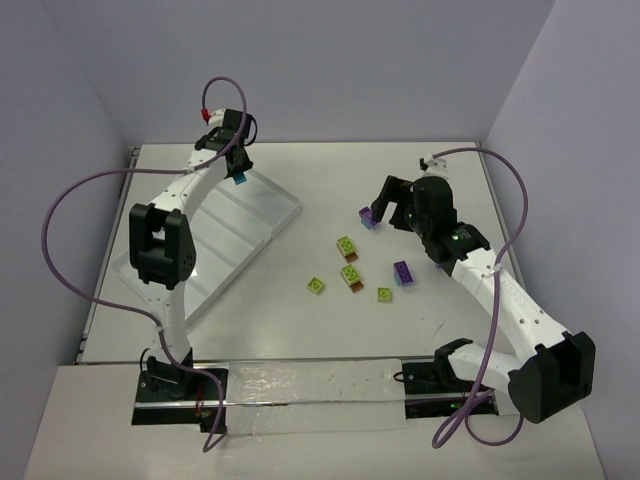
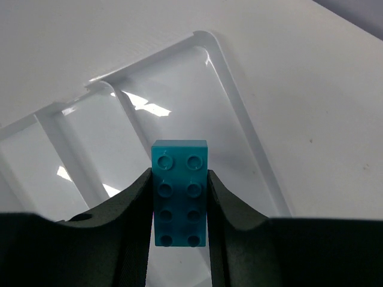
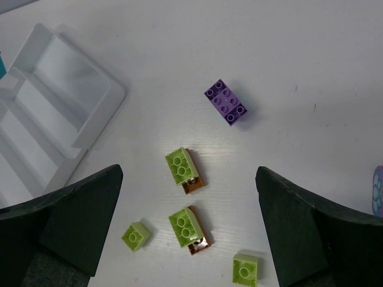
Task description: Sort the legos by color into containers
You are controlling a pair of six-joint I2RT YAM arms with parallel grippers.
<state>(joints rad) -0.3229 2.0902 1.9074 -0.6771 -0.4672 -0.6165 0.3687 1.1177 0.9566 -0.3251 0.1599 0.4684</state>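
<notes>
In the left wrist view my left gripper (image 2: 179,174) is shut on an oblong teal lego (image 2: 179,191), held above the white tray's containers (image 2: 179,101). From above, that gripper (image 1: 238,168) hangs over the tray's far end (image 1: 275,200). My right gripper (image 3: 188,172) is open and empty, high over the loose legos. Below it are a purple brick (image 3: 226,101), two lime bricks stacked on brown ones (image 3: 184,170) (image 3: 188,228), and two small lime squares (image 3: 136,236) (image 3: 246,270). In the top view the right gripper (image 1: 382,205) is beside the purple brick (image 1: 367,217).
A second purple brick (image 1: 405,272) lies right of the lime group and is hidden behind a finger in the right wrist view. The tray (image 1: 215,265) runs diagonally along the table's left half. Purple cables loop off both arms.
</notes>
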